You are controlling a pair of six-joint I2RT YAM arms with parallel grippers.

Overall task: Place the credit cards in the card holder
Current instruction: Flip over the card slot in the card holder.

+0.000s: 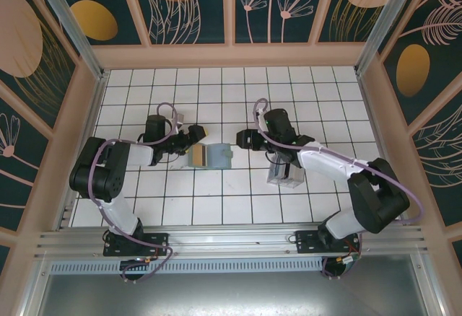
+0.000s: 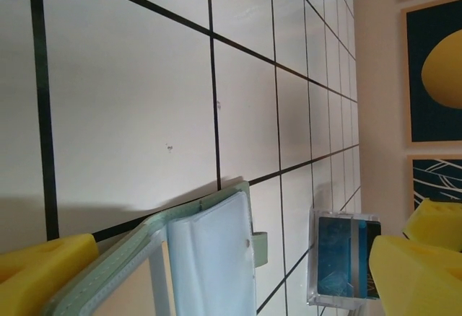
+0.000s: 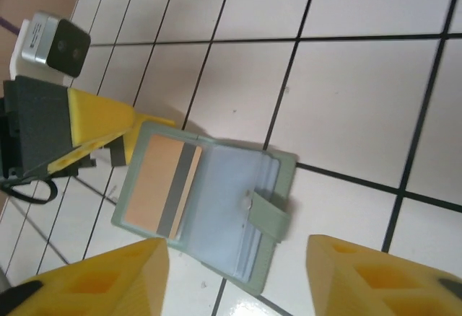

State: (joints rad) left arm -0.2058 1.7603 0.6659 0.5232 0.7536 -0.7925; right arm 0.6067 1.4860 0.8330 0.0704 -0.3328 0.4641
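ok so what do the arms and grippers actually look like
The left arm and right arm have black joints and white link shells, each trailed by a looping purple cable. The left gripper and right gripper have black bodies and blocky yellow plastic fingers; a silver-and-black camera sits on the left wrist.

Matt, soft grey-green card holder point(image 3: 271, 218), smooth tan plastic card point(image 3: 155, 186), glossy white tiled table point(image 3: 354, 99), translucent plastic box point(image 2: 315, 258)

No text, label or number is legible on anything.
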